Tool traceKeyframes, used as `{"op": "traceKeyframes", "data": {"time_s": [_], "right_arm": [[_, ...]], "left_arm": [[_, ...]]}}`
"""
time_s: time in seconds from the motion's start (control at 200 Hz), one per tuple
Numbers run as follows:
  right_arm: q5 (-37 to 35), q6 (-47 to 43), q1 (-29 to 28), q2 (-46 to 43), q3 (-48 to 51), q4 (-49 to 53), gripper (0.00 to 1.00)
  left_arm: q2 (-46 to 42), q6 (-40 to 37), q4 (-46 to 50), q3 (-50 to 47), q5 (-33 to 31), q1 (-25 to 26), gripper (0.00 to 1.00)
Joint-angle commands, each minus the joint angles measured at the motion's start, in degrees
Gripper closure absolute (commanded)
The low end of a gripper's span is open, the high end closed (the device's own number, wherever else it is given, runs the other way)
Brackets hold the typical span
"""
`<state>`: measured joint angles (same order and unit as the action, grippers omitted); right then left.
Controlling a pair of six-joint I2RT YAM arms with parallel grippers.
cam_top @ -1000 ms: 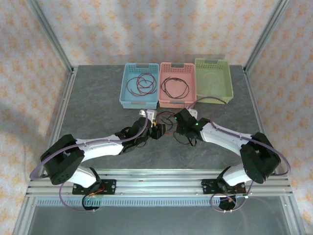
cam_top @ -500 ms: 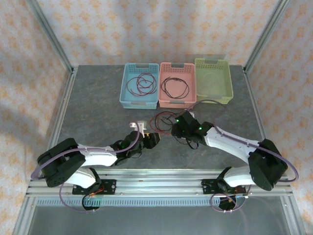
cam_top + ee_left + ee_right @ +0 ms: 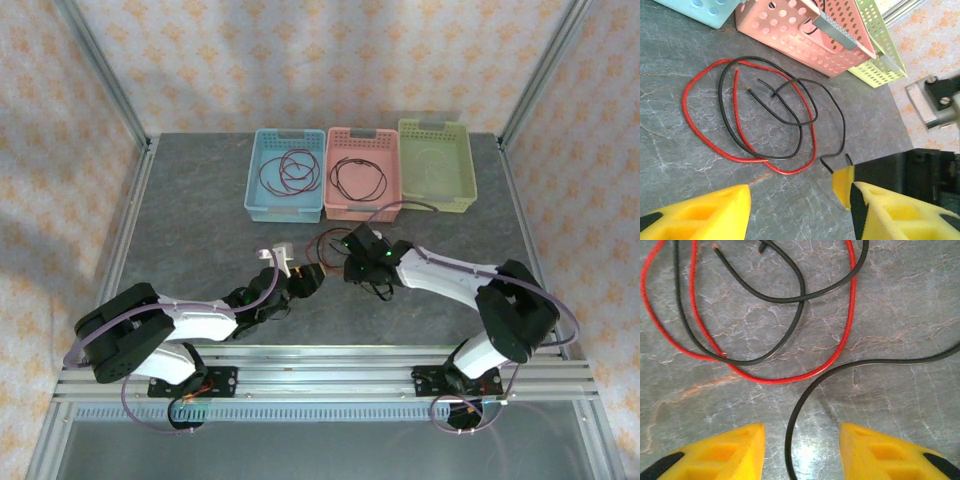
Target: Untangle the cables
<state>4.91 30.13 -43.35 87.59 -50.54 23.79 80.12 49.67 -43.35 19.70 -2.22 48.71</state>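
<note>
My left gripper (image 3: 792, 187) and right gripper (image 3: 801, 432) both stand part open and grip nothing. A black strand lies on the table (image 3: 675, 170) between my right fingers. Just ahead, the red cable (image 3: 687, 115) and black cable (image 3: 720, 92) loop through each other, not yet separated. Farther back, the blue basket (image 3: 253, 195) and pink basket (image 3: 362, 208) each hold a coiled cable, so I judge the task partly done.

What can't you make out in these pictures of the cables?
Top view: green basket contents, too faint.
Top view: cable tangle, partly covered by the right gripper.
Right wrist view: black cable cut off by bottom and right edges.
Left wrist view: black cable passes behind the right gripper.
</note>
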Motion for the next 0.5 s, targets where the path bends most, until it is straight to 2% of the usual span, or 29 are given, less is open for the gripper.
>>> {"op": "traceKeyframes", "data": {"time_s": [0.0, 0.075, 0.24, 0.496], "right_arm": [[-2.9, -0.7, -0.4, 1.5, -2.3, 2.1, 0.58], [-3.3, -1.0, -0.5, 2.8, -2.5, 2.4, 0.60], [-4.9, -0.9, -1.2, 2.8, -2.2, 2.4, 0.71], [-9.8, 1.4, -1.3, -7.3, 0.6, 0.7, 0.89]], "left_arm": [[-0.7, 0.7, -2.6, -0.6, -1.4, -0.2, 0.44], [-0.5, 0.6, -2.4, -0.3, -1.8, -0.2, 0.44], [-0.4, -1.0, 0.5, 1.9, -2.2, -0.5, 0.45], [2.2, -5.9, 6.3, 9.0, -1.0, -0.6, 0.47]]}}
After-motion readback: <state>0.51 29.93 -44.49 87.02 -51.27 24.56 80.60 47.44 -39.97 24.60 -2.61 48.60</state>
